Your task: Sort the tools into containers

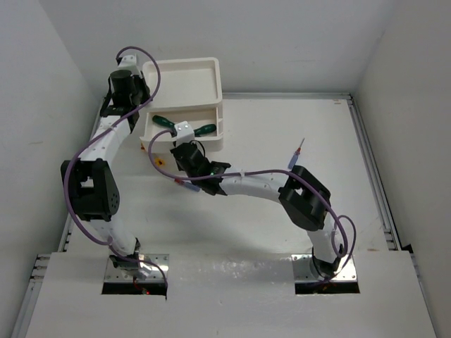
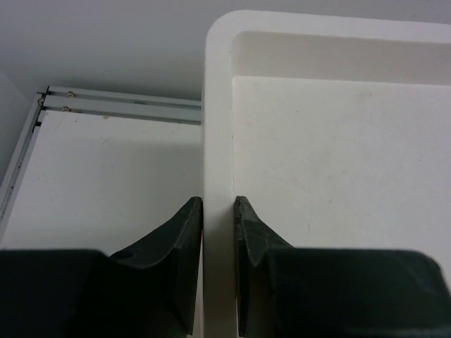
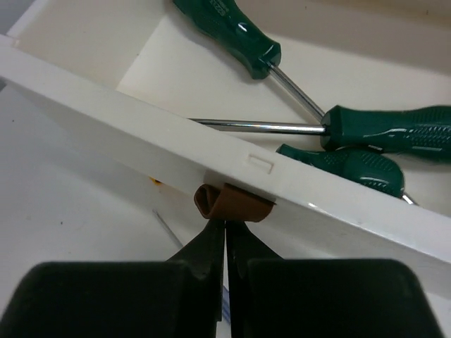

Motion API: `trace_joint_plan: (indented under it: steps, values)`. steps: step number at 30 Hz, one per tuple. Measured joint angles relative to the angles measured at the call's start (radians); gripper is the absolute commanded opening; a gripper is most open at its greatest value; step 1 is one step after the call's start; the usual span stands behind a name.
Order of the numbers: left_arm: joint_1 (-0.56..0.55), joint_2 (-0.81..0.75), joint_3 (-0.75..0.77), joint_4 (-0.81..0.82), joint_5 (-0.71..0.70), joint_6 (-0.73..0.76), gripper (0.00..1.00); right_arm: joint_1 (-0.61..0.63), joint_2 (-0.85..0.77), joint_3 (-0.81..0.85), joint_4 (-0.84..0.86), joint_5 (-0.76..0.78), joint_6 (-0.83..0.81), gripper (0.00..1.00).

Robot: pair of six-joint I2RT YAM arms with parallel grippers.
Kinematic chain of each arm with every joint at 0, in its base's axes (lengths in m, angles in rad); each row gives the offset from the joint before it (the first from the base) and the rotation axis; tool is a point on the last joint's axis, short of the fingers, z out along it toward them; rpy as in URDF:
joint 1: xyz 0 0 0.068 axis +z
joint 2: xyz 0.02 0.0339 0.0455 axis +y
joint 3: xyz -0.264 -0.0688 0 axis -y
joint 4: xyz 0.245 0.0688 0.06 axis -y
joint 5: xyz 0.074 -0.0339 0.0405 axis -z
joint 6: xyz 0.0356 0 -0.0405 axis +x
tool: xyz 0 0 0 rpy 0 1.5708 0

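The white box (image 1: 184, 76) stands at the back left with one drawer (image 1: 220, 135) pulled out. Three green screwdrivers lie in that drawer: two long ones (image 3: 225, 28) (image 3: 394, 127) and a stubby one (image 3: 345, 165). My right gripper (image 3: 225, 224) is shut, its tips touching the underside of the drawer's brown handle (image 3: 236, 203), with nothing visible between them. My left gripper (image 2: 218, 204) is clamped on the box's left side wall (image 2: 217, 141). A blue-and-red screwdriver (image 1: 297, 153) lies on the table to the right; another (image 1: 187, 186) lies beside my right forearm.
A yellow-orange bit (image 1: 161, 163) shows on the table in front of the drawer, partly hidden by the drawer front. A thin metal shaft (image 3: 168, 229) lies under the drawer front. Metal rails (image 1: 366, 162) border the table on the right.
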Motion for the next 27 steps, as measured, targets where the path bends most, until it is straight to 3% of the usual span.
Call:
trace_joint_plan:
  steps: [14,27]
  values:
    - [0.005,0.03,0.034,0.001,0.043,0.074,0.0,-0.011,0.031,0.099,0.014,0.028,-0.126,0.0]
    - [0.007,0.033,0.034,0.008,0.069,0.107,0.0,-0.151,0.053,0.14,0.074,0.083,-0.181,0.0]
